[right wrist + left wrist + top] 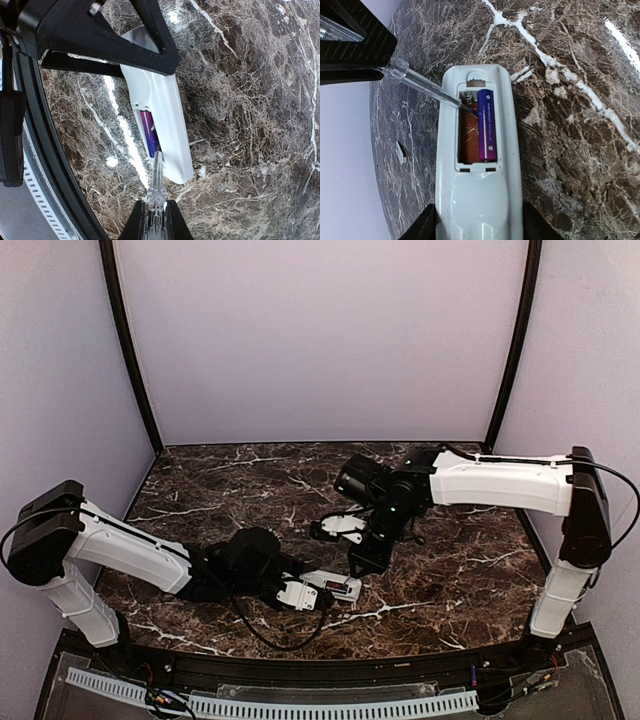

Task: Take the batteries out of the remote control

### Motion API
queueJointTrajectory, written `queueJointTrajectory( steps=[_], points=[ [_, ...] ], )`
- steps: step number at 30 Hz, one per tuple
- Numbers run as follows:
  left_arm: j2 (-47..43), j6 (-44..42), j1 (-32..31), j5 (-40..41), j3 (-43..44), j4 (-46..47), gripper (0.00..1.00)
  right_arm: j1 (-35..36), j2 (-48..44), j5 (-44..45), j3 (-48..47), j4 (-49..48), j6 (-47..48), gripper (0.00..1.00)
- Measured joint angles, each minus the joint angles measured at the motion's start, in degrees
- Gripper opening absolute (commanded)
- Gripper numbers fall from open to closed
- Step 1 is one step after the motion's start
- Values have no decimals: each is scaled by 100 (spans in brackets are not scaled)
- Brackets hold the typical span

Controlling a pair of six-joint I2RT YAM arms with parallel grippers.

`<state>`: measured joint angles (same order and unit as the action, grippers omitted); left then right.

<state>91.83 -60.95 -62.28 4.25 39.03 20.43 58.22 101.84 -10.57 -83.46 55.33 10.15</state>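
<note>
White remote control (478, 197) in left gripper (480, 230), screwdriver (422, 84) tip beside purple battery (488, 125)

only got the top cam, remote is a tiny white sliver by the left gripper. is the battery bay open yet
observer: Yes. The left wrist view shows the recess in the remote control uncovered, with a purple battery lying in one side of it.
operator: what's the right gripper got
observer: The right gripper is shut on a slim clear-handled tool.
operator: where's its tip
observer: Inside the recess, at the end far from the left gripper, right beside the battery's end.
</note>
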Motion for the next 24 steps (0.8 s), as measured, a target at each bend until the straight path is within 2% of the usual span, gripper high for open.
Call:
queueJointTrajectory(
  steps=[13, 24],
  points=[
    [92, -15, -24, 96, -9, 26, 0, -79, 83, -146, 70, -129, -275, 0],
    [153, 31, -33, 142, -63, 52, 0, -258, 24, -544, 481, -529, -695, 0]
  ],
)
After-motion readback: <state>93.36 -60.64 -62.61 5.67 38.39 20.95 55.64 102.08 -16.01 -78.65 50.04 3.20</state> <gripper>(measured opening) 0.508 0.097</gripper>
